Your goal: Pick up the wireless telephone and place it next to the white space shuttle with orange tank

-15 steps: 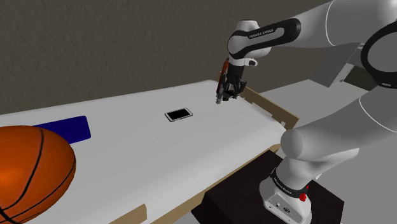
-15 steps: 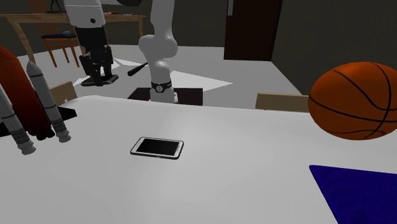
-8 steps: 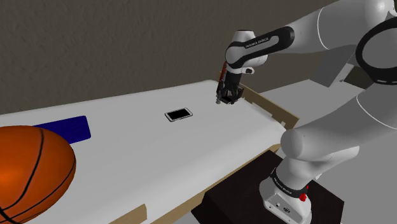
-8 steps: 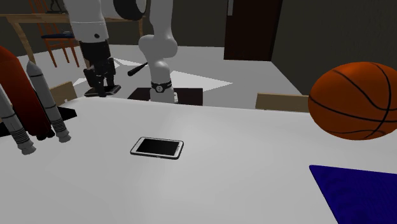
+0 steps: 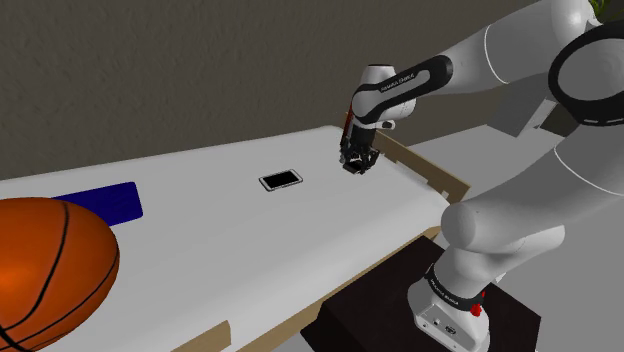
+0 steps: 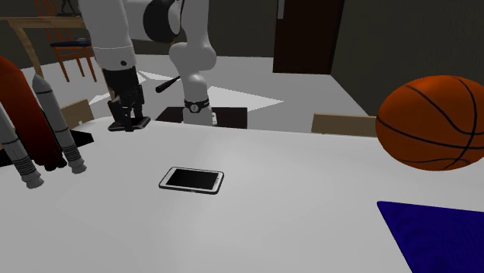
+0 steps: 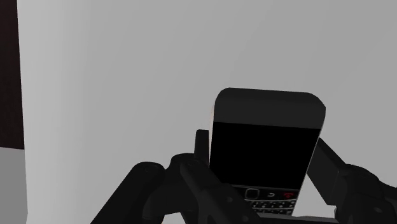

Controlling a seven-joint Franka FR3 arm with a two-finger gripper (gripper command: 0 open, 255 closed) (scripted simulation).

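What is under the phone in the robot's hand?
Just white table beneath the phone. The spot directly behind it is covered, and the gripper hides its lower end.

Two phones in all: one keypad telephone clasped in the single claw, and one flat, black-screened handset lying on the bench. One orange basketball. One dark blue mat. One space shuttle model, with two white boosters showing beside its one dark red tank. One white arm rises from one dark stand, and there is one bench. In the room behind, one wooden chair can be counted.
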